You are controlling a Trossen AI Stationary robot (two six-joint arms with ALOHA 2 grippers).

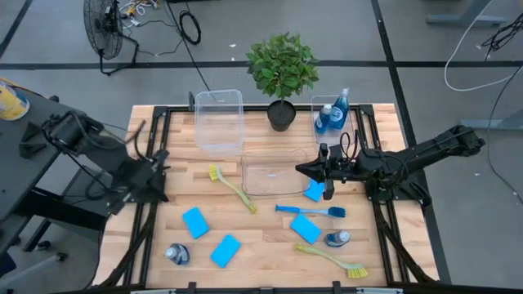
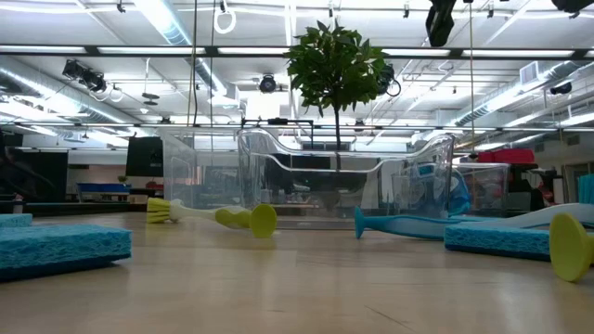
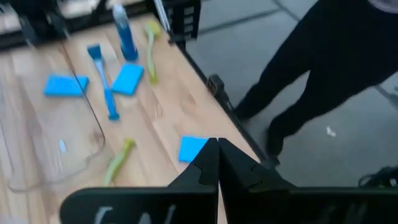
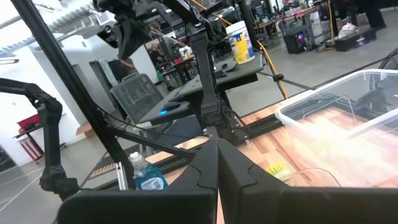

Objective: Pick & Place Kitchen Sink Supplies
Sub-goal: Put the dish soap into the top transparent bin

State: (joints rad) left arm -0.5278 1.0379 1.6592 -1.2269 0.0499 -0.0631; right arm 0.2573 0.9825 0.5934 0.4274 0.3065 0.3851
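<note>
- High view: I see the left gripper (image 1: 157,167) moving at the table's left edge, fingers together and empty. The right gripper (image 1: 304,169) reaches over the right-hand rim of the middle clear plastic bin (image 1: 274,178), also pinched shut and empty. Still loose on the wooden table (image 1: 253,245) are four flat bright-blue sponges (one (image 1: 195,222) at left), a yellow-green long-handled brush (image 1: 232,187) beside the bin, a blue brush (image 1: 310,211), a second yellow-green brush (image 1: 333,260) near the front edge, and two standing clear bottles of blue liquid (image 1: 176,254). Two more bottles (image 1: 332,116) stand in the right-hand bin. I judge that a closed right claw lowered here would strike the bin wall or shove the sponge (image 1: 314,191) beneath it.
- Low view: the curved-handled blue brush (image 2: 408,225) and the sponge (image 2: 497,238) lie close before the clear bin (image 2: 343,176). Neither gripper shows. Flat sponges offer little height, so I expect a shallow pinch to slip.
- Left wrist view: the left claw's fingers (image 3: 205,165) meet tip to tip, holding nothing. A person's dark-clothed legs (image 3: 311,68) stand just beside the table edge, and I regard an outward swing of this arm as a collision hazard.
- Right wrist view: the right claw's fingers (image 4: 208,163) are likewise closed on nothing. A standing bottle (image 4: 148,175) shows beyond, and being tall, it may tip if nudged.
</note>
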